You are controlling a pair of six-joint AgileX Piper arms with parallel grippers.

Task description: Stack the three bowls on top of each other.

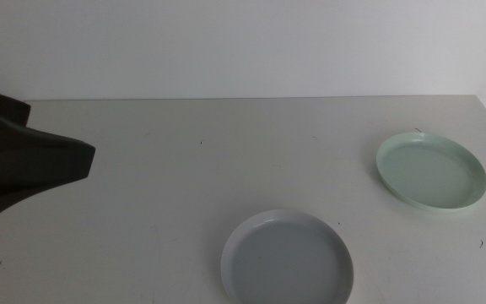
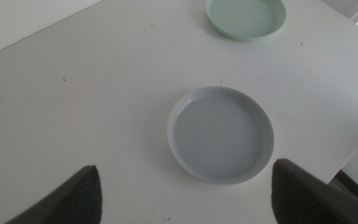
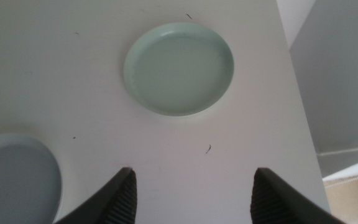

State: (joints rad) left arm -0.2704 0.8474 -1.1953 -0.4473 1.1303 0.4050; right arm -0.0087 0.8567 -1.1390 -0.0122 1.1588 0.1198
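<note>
- We are seeing the grey-blue bowl sitting on the white table, well apart from the mint green bowl.
- Left gripper is hovering near the grey-blue bowl, jaws spread, empty.
- Right gripper is hanging near the mint green bowl, jaws released.

Soft, even, slightly dim light; faint shadows, no glare, edges mildly soft.

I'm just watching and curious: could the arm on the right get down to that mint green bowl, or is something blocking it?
Probably yes. The right gripper hangs above the table with its jaws open, and the mint green bowl lies just ahead of it on bare table. The grey-blue bowl sits apart, off to the side, so nothing stands between them.
</note>
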